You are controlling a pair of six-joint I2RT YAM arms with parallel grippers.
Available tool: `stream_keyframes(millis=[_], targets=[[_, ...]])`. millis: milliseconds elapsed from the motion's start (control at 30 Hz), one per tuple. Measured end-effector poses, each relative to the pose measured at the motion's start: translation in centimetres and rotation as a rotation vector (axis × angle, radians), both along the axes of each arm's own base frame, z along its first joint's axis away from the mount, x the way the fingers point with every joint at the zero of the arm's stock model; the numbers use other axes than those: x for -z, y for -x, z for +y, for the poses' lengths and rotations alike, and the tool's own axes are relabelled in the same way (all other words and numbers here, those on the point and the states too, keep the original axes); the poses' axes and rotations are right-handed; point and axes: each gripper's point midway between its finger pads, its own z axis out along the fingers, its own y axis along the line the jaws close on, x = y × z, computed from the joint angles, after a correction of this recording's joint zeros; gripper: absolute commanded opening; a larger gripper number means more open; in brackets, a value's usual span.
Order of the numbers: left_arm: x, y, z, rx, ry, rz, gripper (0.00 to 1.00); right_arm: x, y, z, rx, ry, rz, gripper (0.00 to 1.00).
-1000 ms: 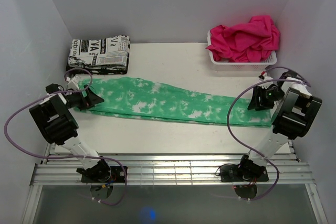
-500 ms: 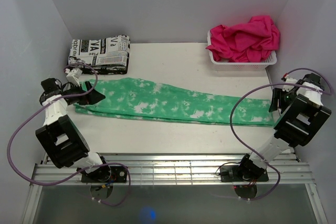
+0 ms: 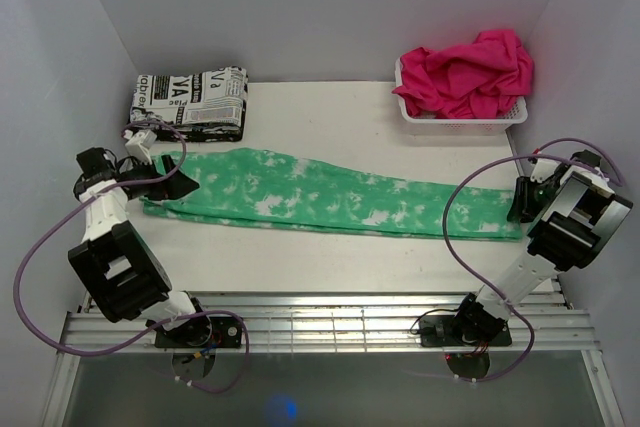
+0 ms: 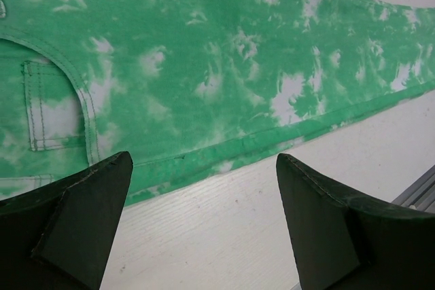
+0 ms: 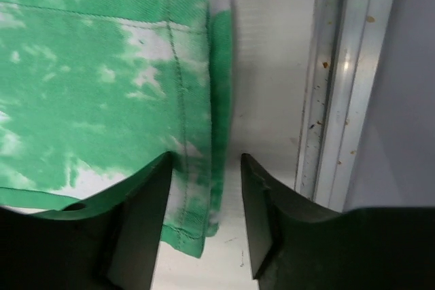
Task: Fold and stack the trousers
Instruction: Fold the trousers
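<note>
Trousers [image 3: 320, 192] span table [image 3: 330, 127], left edge to right. Left gripper [image 4: 204, 168] wide over waist; right gripper [image 5: 205, 161] narrow, astride hem, beside edge rail [image 5: 333, 100]. Newsprint cloth [image 3: 190, 102]: "VA".

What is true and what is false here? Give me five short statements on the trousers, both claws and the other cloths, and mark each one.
1. The trousers lie stretched out lengthwise across the table. True.
2. The pink cloth lies on top of the trousers. False: it is heaped in the white basket at the far right corner.
3. The left claw is open and holds nothing. True.
4. The right claw is at the waist end. False: it is at the hem end; the pocket shows in the left wrist view.
5. The newsprint cloth is spread out flat. False: it sits folded at the far left corner.
</note>
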Motion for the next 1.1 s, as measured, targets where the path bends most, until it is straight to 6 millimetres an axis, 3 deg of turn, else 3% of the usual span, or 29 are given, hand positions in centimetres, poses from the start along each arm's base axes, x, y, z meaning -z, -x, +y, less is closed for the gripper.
stream_keyframes(millis=[167,267,333,433,567,800,900,1100], targets=[[-0.7,-0.5,0.5,-0.007,-0.026,-0.017,0.98,0.0,-0.5,1.4,-0.012,-0.079,-0.032,0.40],[-0.8,-0.6,0.7,-0.011,-0.033,-0.018,0.98,0.0,-0.5,2.2,-0.016,-0.132,-0.040,0.25],[-0.8,-0.6,0.7,-0.014,-0.032,-0.016,0.98,0.0,-0.3,3.1,-0.017,-0.185,-0.032,0.08],[-0.8,-0.6,0.7,-0.019,-0.030,-0.011,0.98,-0.5,0.1,4.0,-0.018,-0.248,-0.010,0.08],[-0.2,-0.6,1.5,-0.048,-0.065,0.015,0.98,-2.8,0.2,4.4,-0.022,-0.312,-0.012,0.08],[0.8,-0.8,3.6,-0.089,-0.099,0.047,0.98,-10.6,-0.9,2.5,-0.028,-0.350,-0.095,0.08],[1.1,-0.6,4.0,-0.097,-0.099,0.054,0.98,-12.8,-1.2,1.9,-0.039,-0.340,-0.143,0.08],[1.8,-0.6,4.0,-0.088,-0.093,0.071,0.98,-14.0,-1.1,3.4,-0.056,-0.384,-0.189,0.08]])
